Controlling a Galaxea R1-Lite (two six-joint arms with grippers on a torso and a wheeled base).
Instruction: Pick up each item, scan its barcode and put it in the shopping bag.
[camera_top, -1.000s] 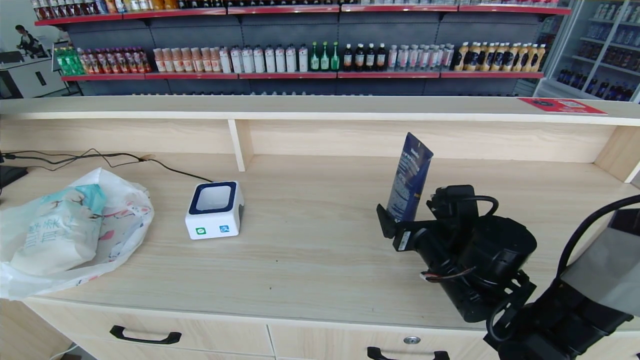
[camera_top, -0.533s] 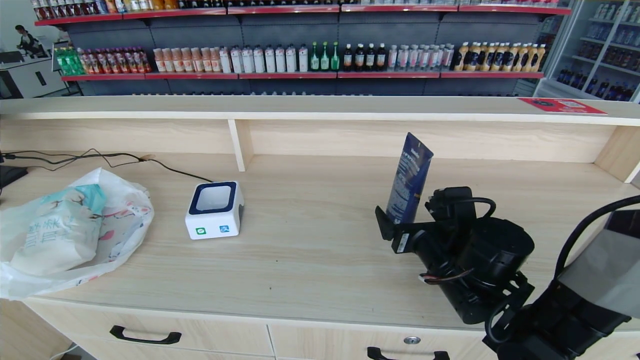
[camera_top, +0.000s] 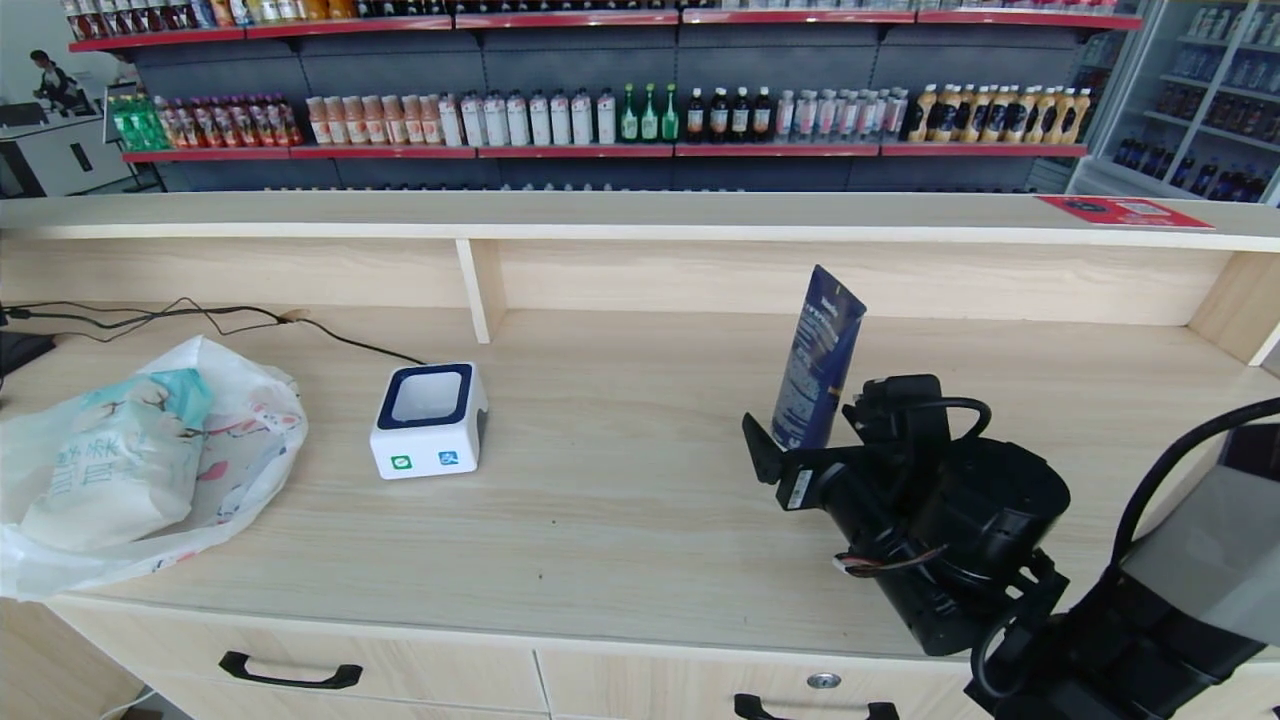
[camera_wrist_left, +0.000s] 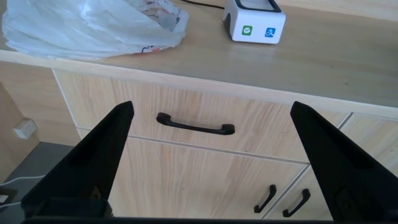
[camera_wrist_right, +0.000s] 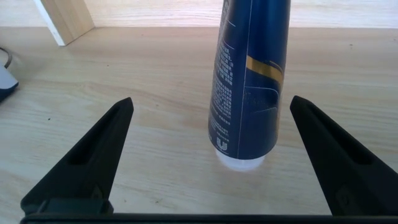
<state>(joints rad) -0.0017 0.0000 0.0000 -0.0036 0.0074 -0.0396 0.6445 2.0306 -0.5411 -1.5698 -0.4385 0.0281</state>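
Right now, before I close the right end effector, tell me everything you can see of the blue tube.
The blue tube looks like soft glossy plastic, dark navy with pale print and a gold stripe. It stands nearly upright on its white cap, flat crimped end uppermost, on the wooden counter, right of the scanner. Only the counter touches it: the open right end effector flanks it, with clear gaps on both sides.

Dark blue tube (camera_top: 818, 355) upright on white cap, white scanner (camera_top: 428, 420) well to its left, shopping bag (camera_top: 140, 465) beyond — part-filled
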